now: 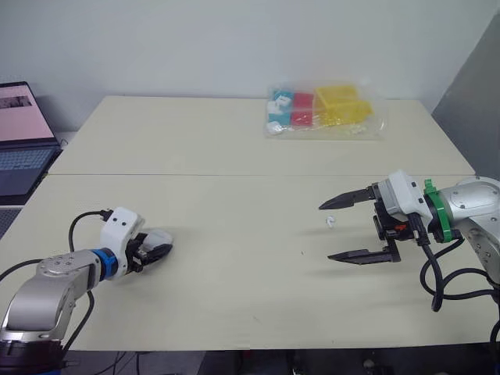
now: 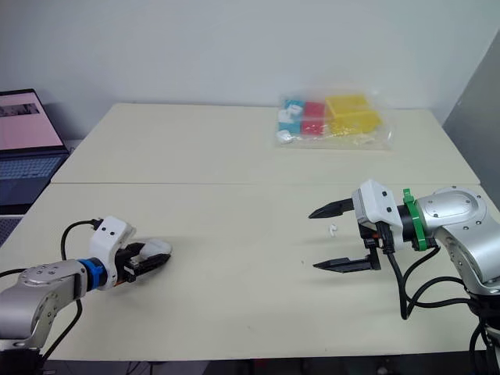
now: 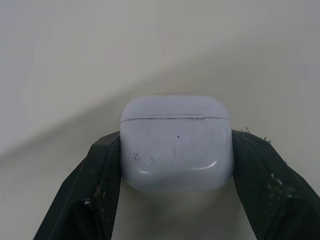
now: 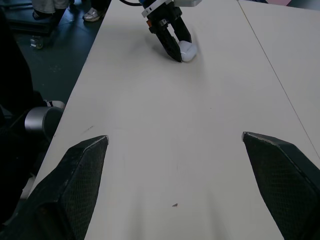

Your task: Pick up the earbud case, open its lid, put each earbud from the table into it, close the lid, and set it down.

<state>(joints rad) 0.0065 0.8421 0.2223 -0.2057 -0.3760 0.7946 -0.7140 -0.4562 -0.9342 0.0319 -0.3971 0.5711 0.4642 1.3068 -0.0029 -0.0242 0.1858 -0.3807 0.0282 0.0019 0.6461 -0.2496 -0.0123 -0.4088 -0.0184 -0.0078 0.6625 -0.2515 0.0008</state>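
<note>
Table bare between left gripper, clamped on case, and right gripper, fingers spread wide: open lane. Sole obstacle there: earbud just beside right fingertips. Bag of blocks sits at far edge, laptop off the left side, both well apart.

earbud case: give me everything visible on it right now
Small white glossy plastic earbud case, rounded corners, thin lid seam, lid shut. Dark specks and fine scuffs on its face. The left claw grips its two sides between black fingers, near the front left of the beige table. Whether it touches the table is unclear.
</note>
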